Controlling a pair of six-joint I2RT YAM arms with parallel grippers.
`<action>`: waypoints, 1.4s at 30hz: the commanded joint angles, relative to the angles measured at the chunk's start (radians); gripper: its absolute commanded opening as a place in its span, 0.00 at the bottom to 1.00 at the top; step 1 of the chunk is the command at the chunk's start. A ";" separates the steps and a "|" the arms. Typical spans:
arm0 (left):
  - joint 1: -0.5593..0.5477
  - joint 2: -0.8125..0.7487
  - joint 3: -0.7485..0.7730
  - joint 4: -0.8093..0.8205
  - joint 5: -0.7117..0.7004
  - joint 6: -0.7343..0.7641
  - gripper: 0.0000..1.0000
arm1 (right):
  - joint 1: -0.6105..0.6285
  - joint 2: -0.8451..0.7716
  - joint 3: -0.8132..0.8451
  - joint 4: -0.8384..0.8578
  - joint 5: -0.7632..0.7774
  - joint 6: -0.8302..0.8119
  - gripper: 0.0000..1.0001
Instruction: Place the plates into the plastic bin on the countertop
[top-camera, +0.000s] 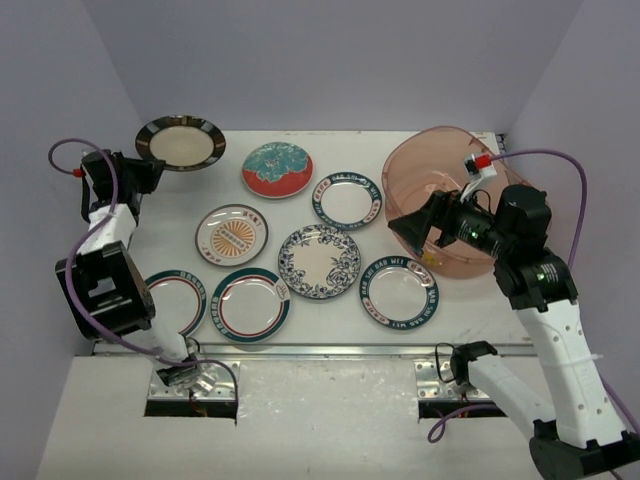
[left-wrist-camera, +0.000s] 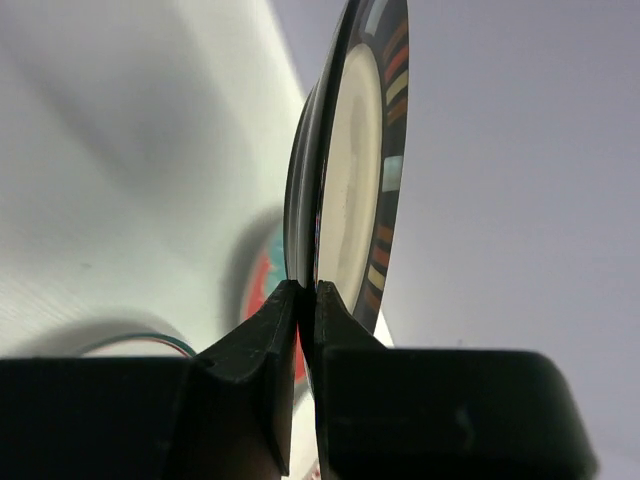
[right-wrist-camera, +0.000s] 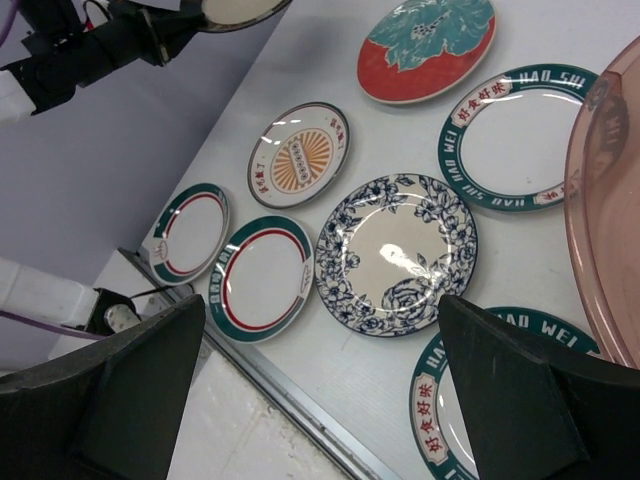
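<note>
"HAO SHI" and "HAO WEI" are lettered in white on the rim of the far teal-rimmed plate (right-wrist-camera: 520, 135). "HAO WEI" is repeated on the near teal-rimmed plate (right-wrist-camera: 428, 400). Red Chinese characters are printed on both.

Top of black-rimmed plate (left-wrist-camera: 350, 180) cut off above left gripper (left-wrist-camera: 308, 292); red-teal plate (left-wrist-camera: 256, 281) behind it blurred. Right of right gripper (right-wrist-camera: 322, 300), plastic bin (right-wrist-camera: 610, 230) runs off-frame.

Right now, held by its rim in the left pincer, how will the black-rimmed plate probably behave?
The black-rimmed plate looks like stiff glazed ceramic, so it may slip. The left pincer grips only its edge, so it could pivot. Dropped, it would probably chip.
</note>
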 joint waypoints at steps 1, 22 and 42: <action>-0.085 -0.280 -0.017 0.247 0.258 -0.009 0.00 | 0.003 0.105 0.096 0.059 -0.073 0.054 0.99; -0.647 -0.540 -0.274 0.433 0.429 -0.144 0.00 | -0.053 0.532 0.266 0.182 -0.290 0.124 0.23; -0.632 -0.594 -0.053 -0.272 -0.086 0.260 1.00 | -0.417 0.377 0.062 0.252 -0.171 0.438 0.00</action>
